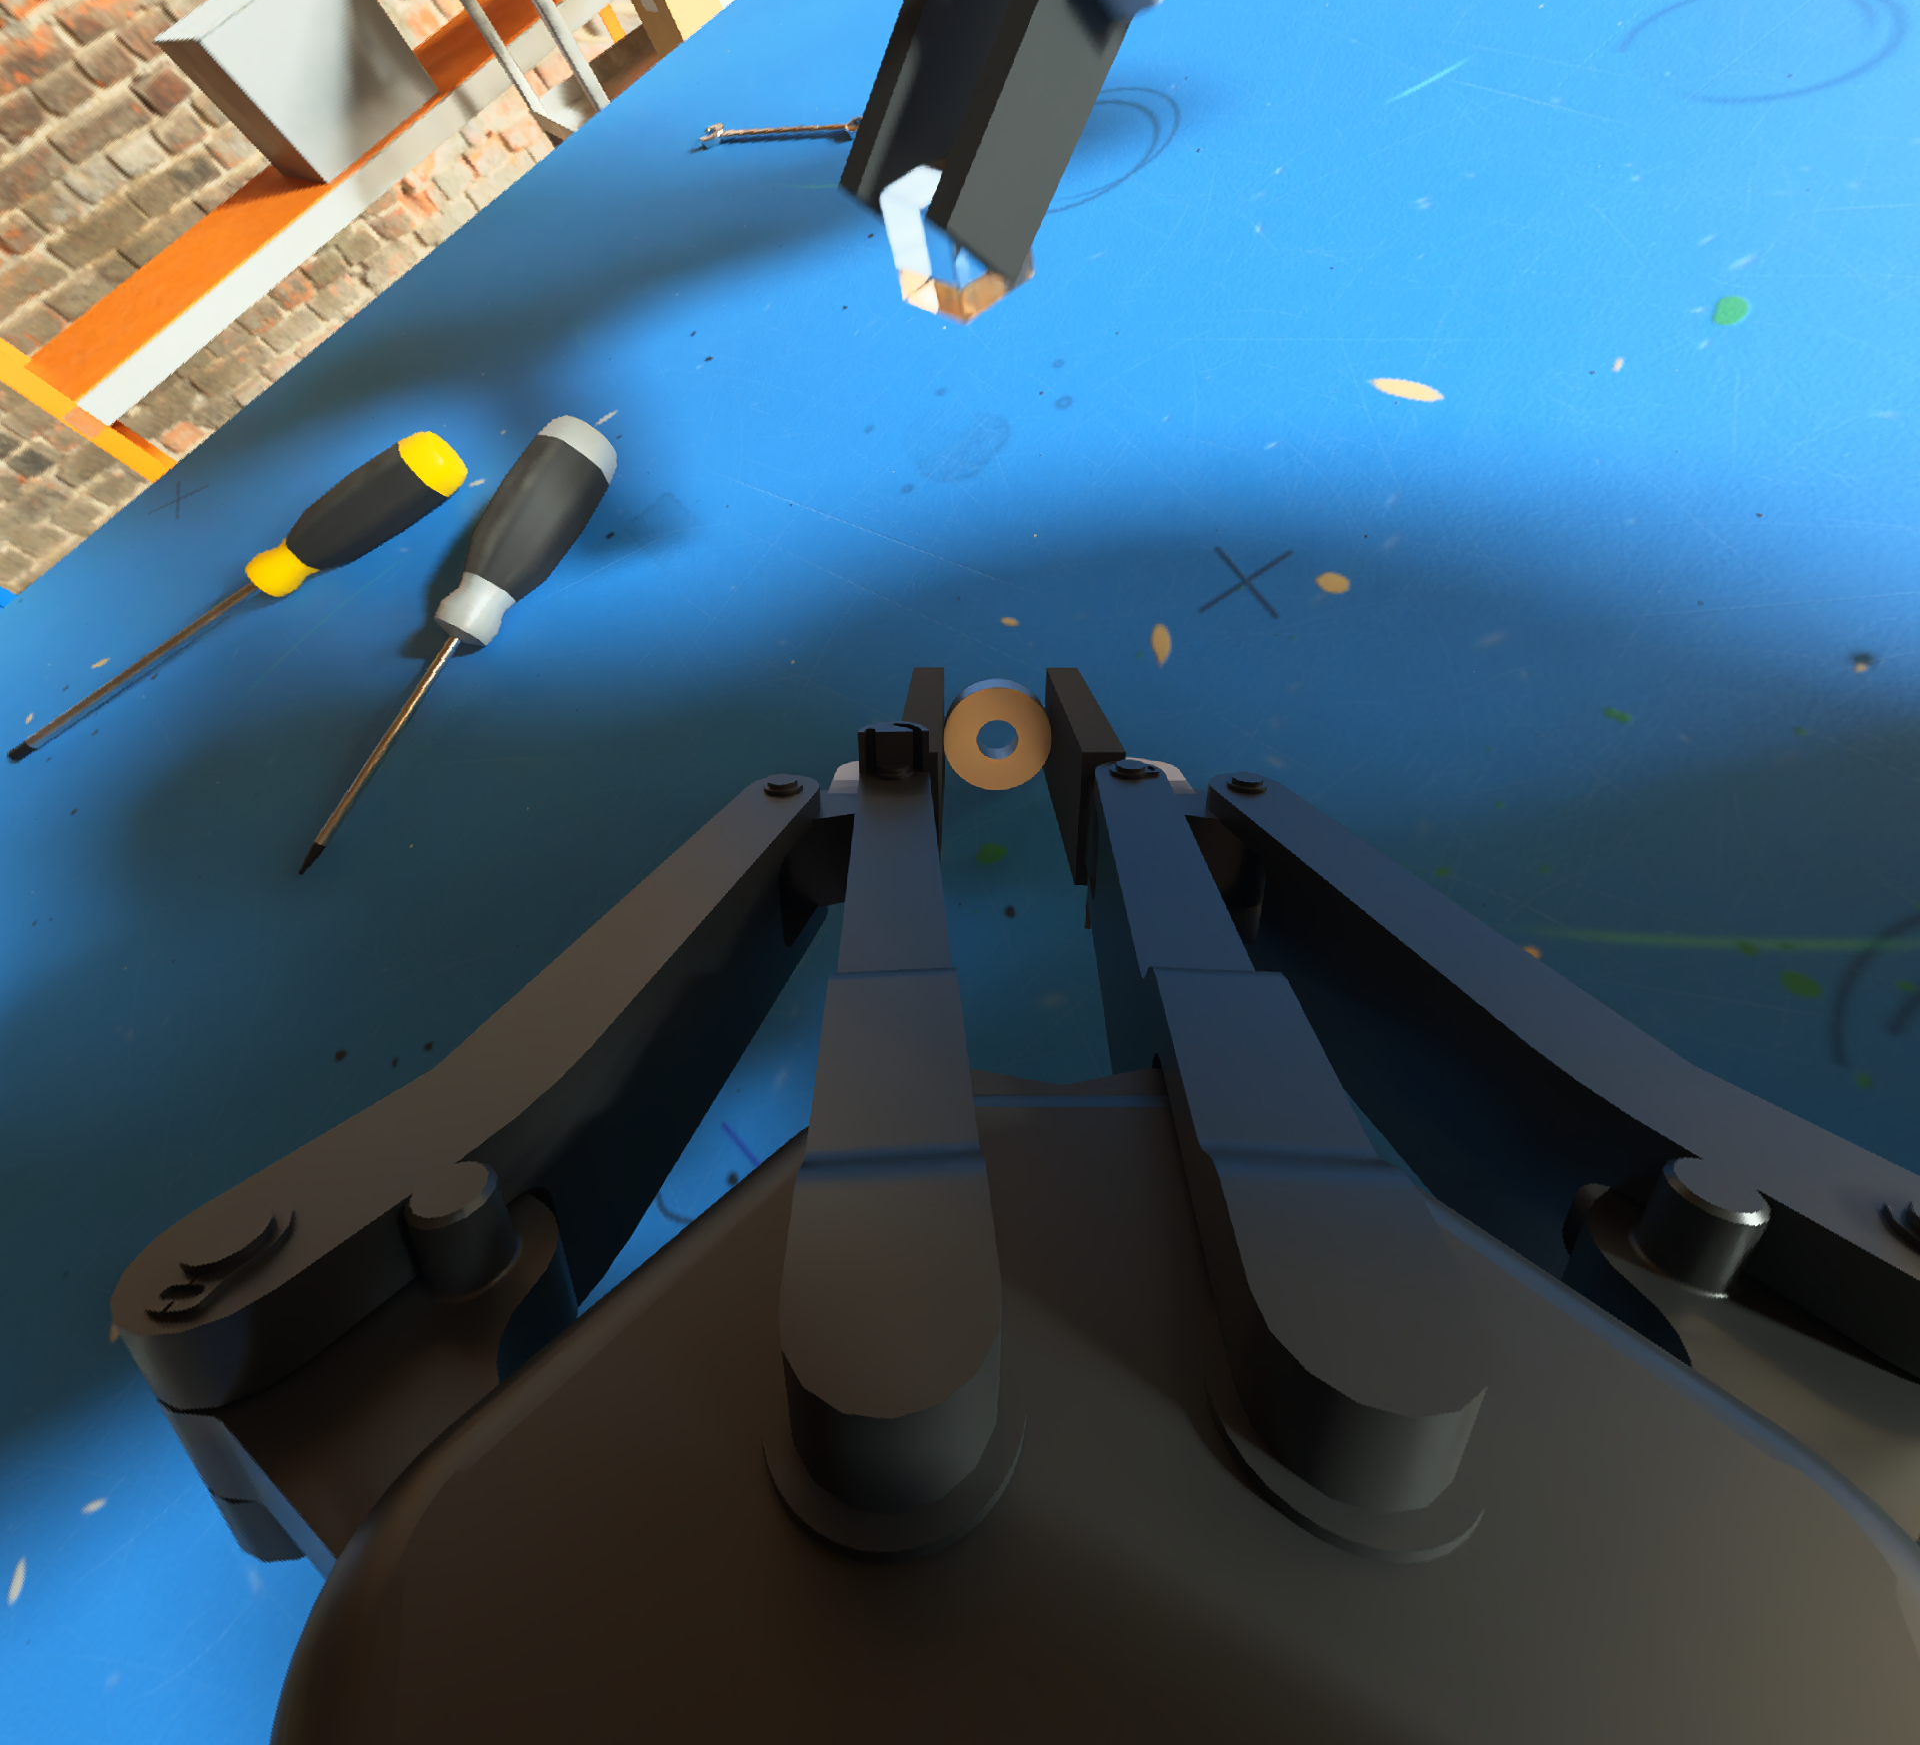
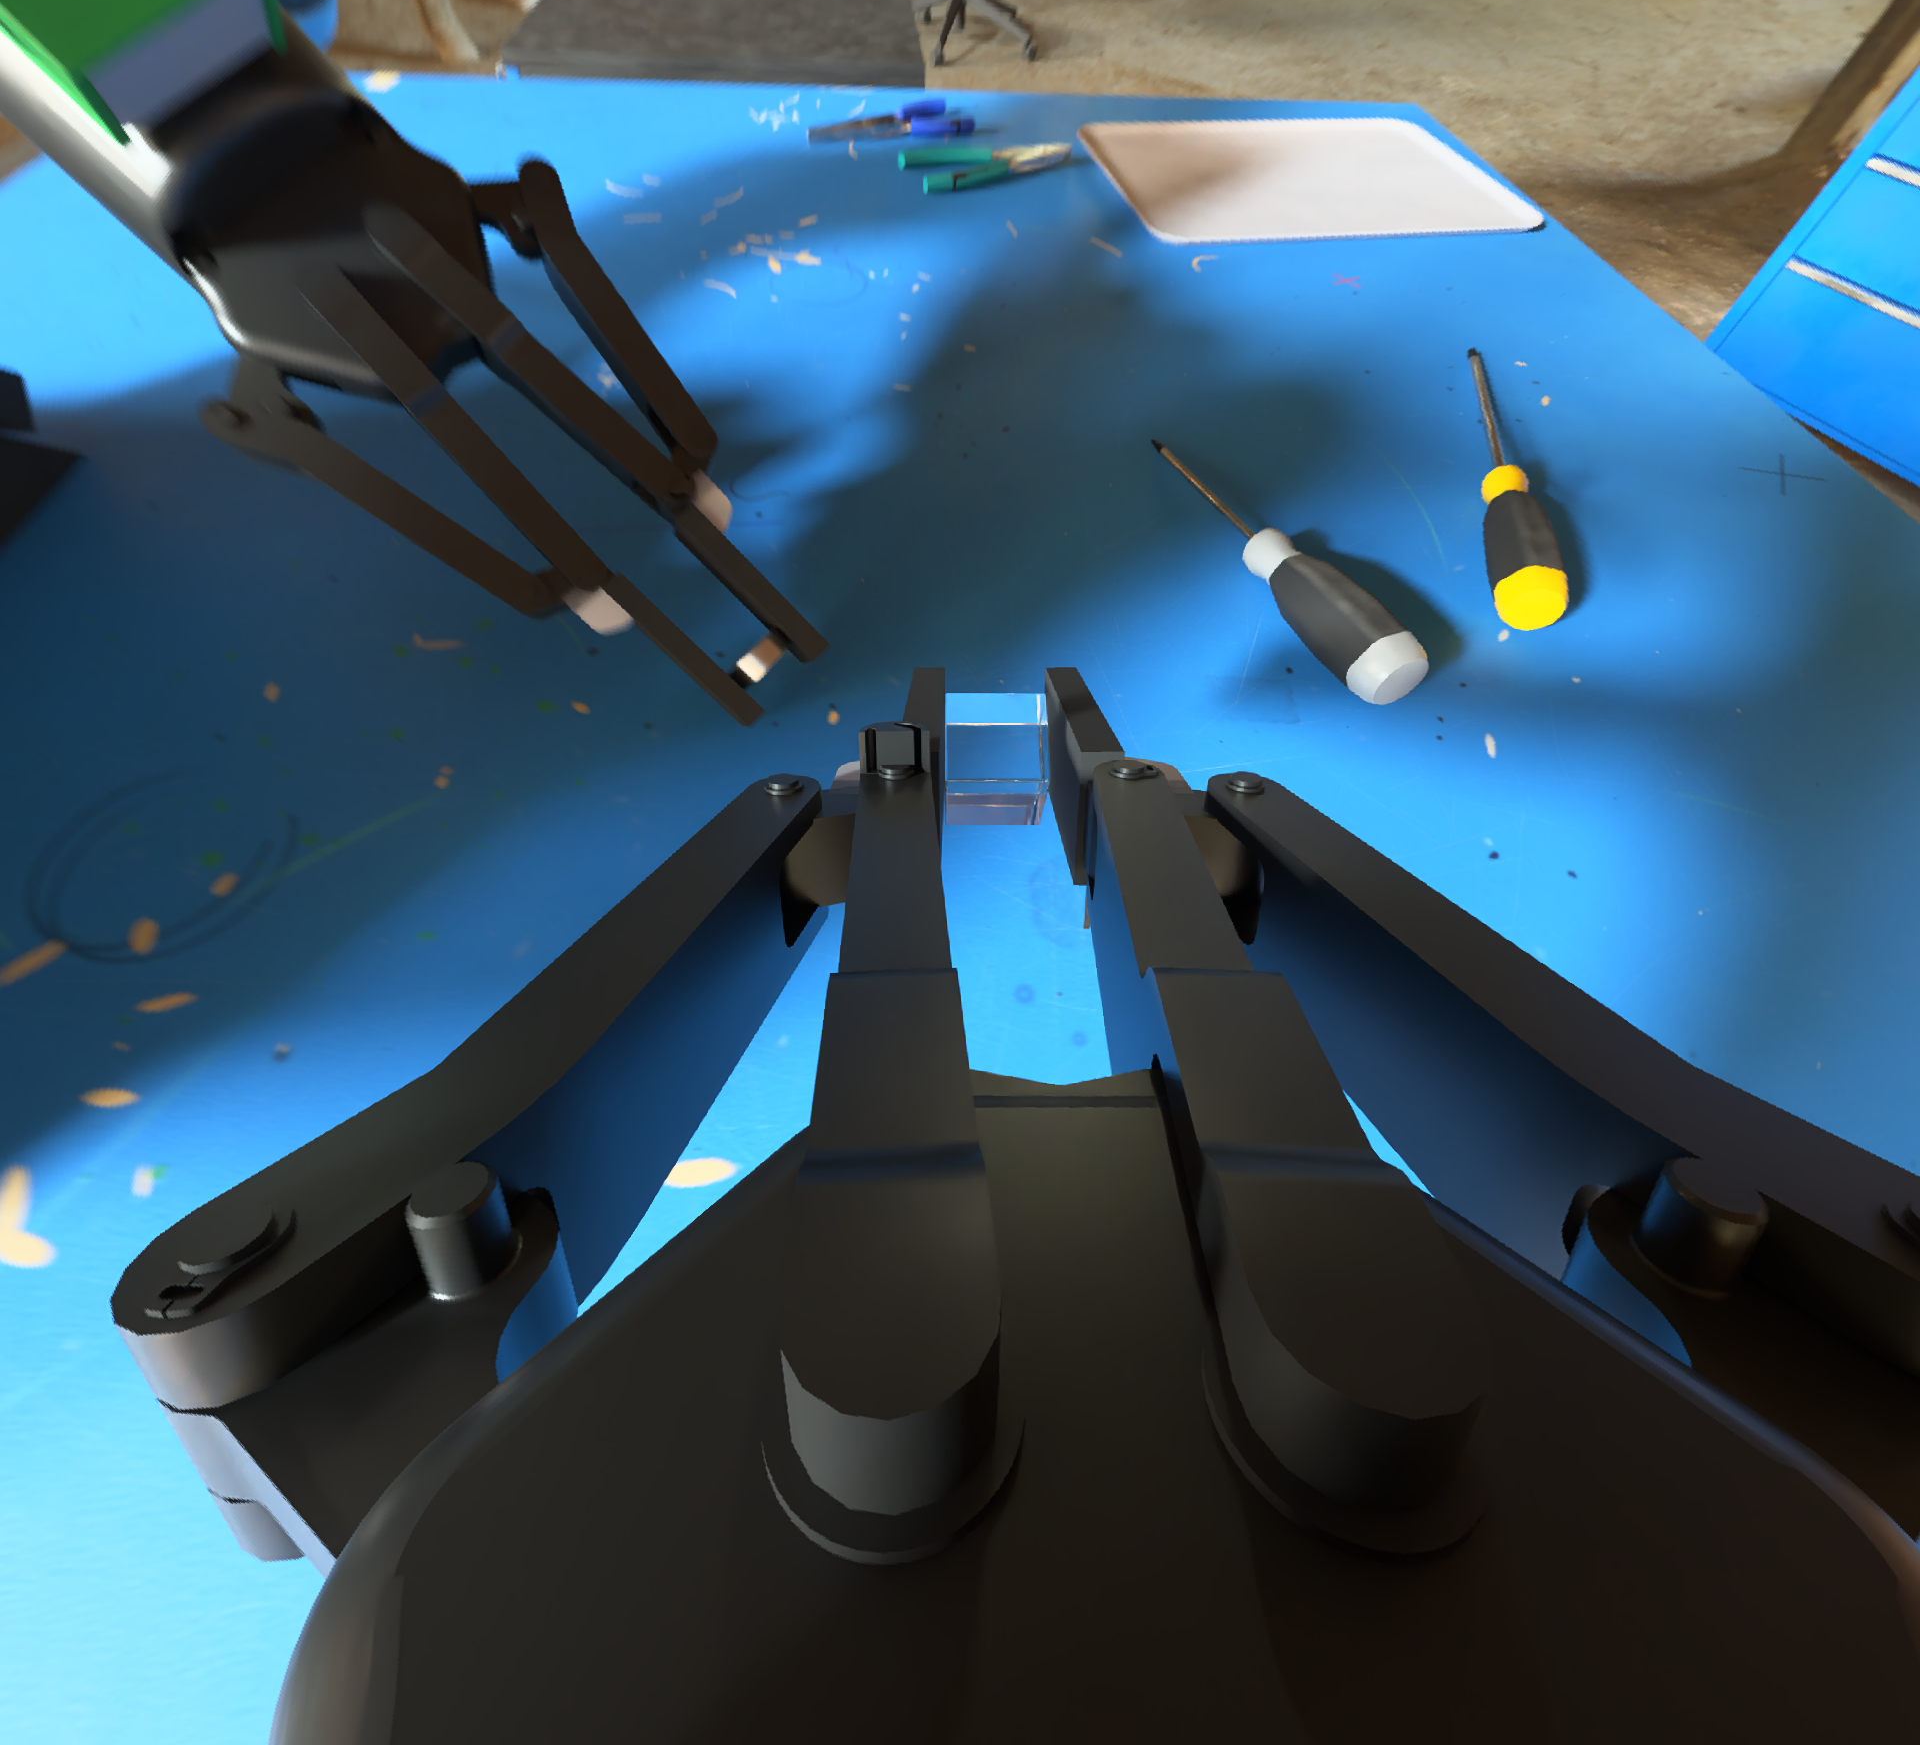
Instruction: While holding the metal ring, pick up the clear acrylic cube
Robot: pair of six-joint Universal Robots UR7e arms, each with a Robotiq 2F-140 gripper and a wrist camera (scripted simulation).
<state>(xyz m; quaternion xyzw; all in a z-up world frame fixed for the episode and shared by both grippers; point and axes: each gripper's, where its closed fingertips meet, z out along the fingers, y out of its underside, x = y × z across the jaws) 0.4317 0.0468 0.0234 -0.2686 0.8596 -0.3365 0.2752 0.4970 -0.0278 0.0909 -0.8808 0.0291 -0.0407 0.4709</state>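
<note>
The left pincer (image 1: 995,727) pinched the ring (image 1: 997,736); the right pincer (image 2: 995,739) gripped the cube (image 2: 994,758), apparently raised above the tabletop (image 2: 935,448).

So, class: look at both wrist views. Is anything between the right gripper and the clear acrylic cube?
Nothing visible. The clear acrylic cube already sits between the right gripper fingers. The left gripper, holding the metal ring, and both screwdrivers lie off to the sides.
</note>
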